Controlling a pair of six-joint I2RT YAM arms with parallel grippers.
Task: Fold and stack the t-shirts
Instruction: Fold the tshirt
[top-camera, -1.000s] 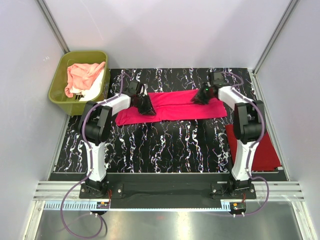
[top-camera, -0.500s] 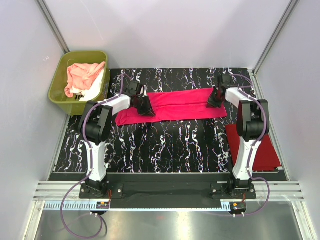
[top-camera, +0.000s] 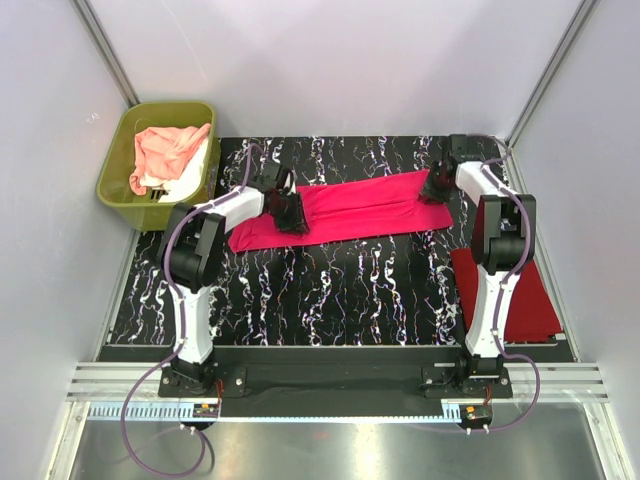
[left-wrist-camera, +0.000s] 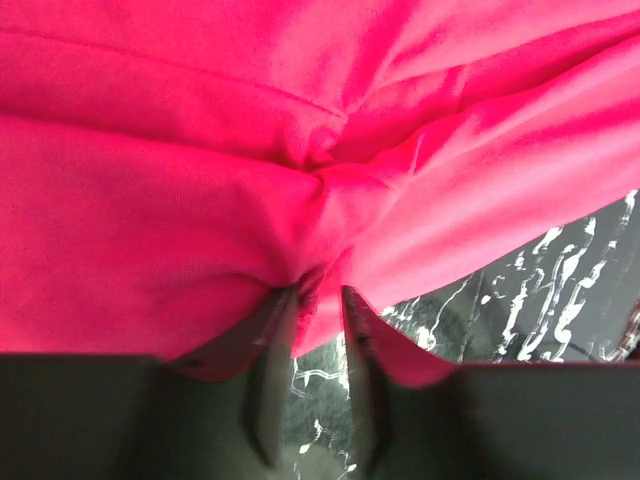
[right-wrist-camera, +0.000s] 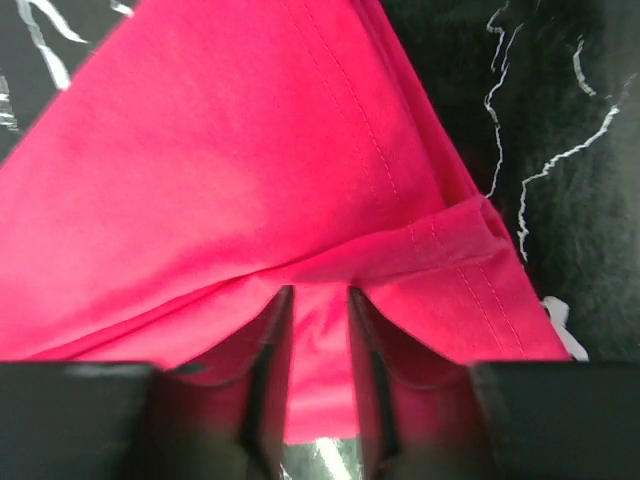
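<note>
From above, the hot pink t-shirt (top-camera: 345, 210) lay as a long folded band across the upper middle of the black, white-veined mat (top-camera: 330, 290), its right end sitting a touch higher in frame. The left gripper (top-camera: 288, 210) was down on the band's left part, and the right gripper (top-camera: 437, 188) was at its far right end.

Only this overhead view took in the rest. The dark red t-shirt (top-camera: 535, 300) lay flat at the right of frame, wholly on the mat. In the upper left, the olive-green tub (top-camera: 115, 180) held the peach-pink t-shirt (top-camera: 165, 150), crumpled over the white t-shirt (top-camera: 190, 180).

The left wrist view showed what the overhead could not. The dark fingers (left-wrist-camera: 270, 340) were nearly together, open just over a gathered pucker of soft, matte knit. Creases fanned out from it, and marbled mat showed at lower right.

In the right wrist view the fingers (right-wrist-camera: 268, 350) stood a narrow gap apart, with a smooth layer of the same pink cloth loose beneath them. Double stitched hem lines ran down to a folded corner at the right.
</note>
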